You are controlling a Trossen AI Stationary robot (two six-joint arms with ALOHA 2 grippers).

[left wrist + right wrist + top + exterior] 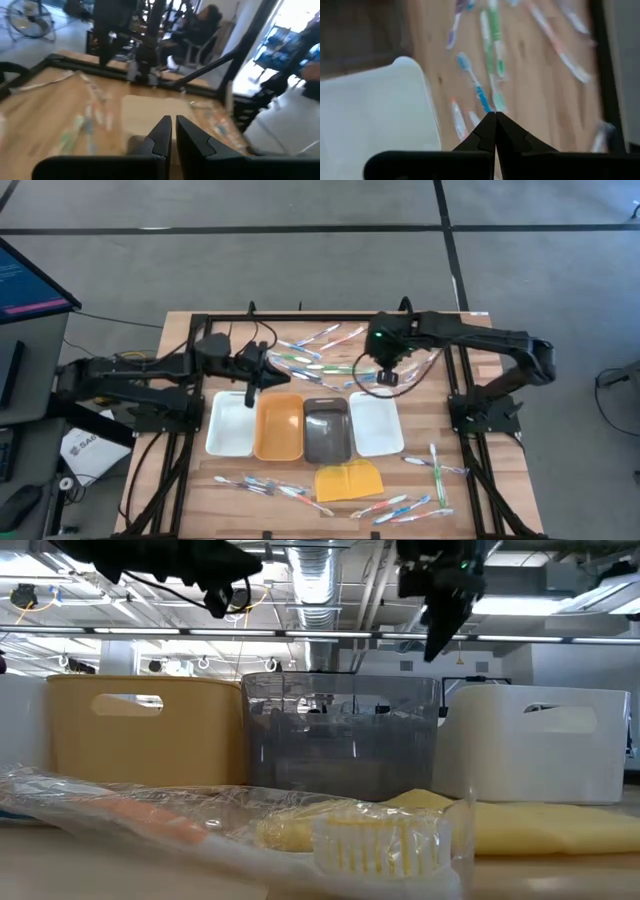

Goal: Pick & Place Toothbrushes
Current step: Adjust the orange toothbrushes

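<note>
The toothbrushes (318,352) lie scattered in three loose groups on the bench (190,500): one across the far side between the two arms, one along the near edge, one at the near right corner. The right pincer (385,372) hangs above the right end of the far group, just beyond the far edge of the white tray (376,424) on the right, and its wrist view looks straight down past its tips (495,119) at a blue-headed toothbrush (472,80) that lies just ahead of them, its long axis running roughly away from the tips (so the fingers would likely need to close across the handle, not along it). That pincer is pressed together and carries nothing. The left pincer (250,385) hovers by the far rim of the orange tray, its fingers (165,132) all but together and empty; the far group lies beside it, towards the right arm. I judge the right arm slightly the nearer, and it must spread its fingers before descending
</note>
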